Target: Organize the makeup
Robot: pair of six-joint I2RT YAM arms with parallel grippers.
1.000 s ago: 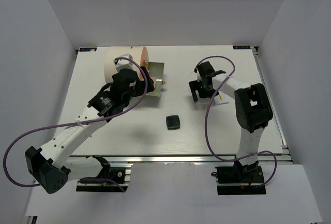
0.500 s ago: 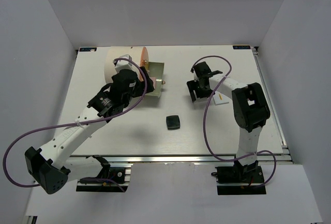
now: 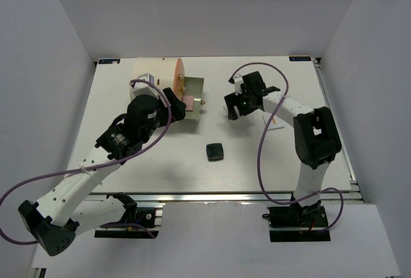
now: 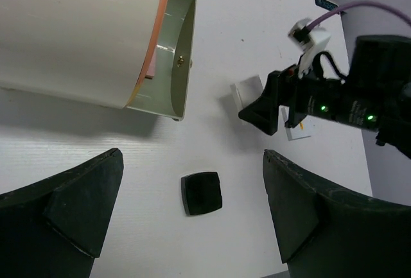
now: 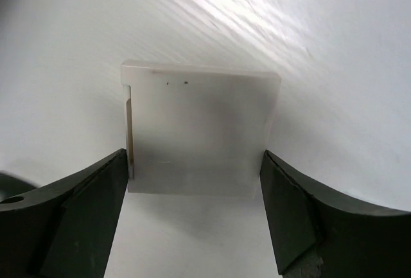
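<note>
the right hand holds a white square tile between its two fingers, which press the tile's side edges. the tile faces the wrist camera flat on, with a thin notch along its left edge. in the left wrist view the same tile sticks out from the hand's tip and throws a faint shadow on the counter, so it looks lifted off the surface, though i cannot tell by how much.

the left hand is wide apart and carries nothing. in the top view it hangs at about 5 o'clock from the cream cylinder, close to the cylinder's pulled-out front section. the cylinder lies on its side at about 11 o'clock on the counter, its orange rim turned toward 3 o'clock. a pink pad shows inside that open front, just beside the left hand's fingers.

a dark square compact lies flat on the bare counter at about 5 o'clock from the cylinder's front and 7 o'clock from the right hand, well apart from both. in the left wrist view it sits low between the two spread fingers.

a second white tile, with a small orange mark on it, rests on the counter at about 4 o'clock from the right hand, beside the right arm's forearm.
</note>
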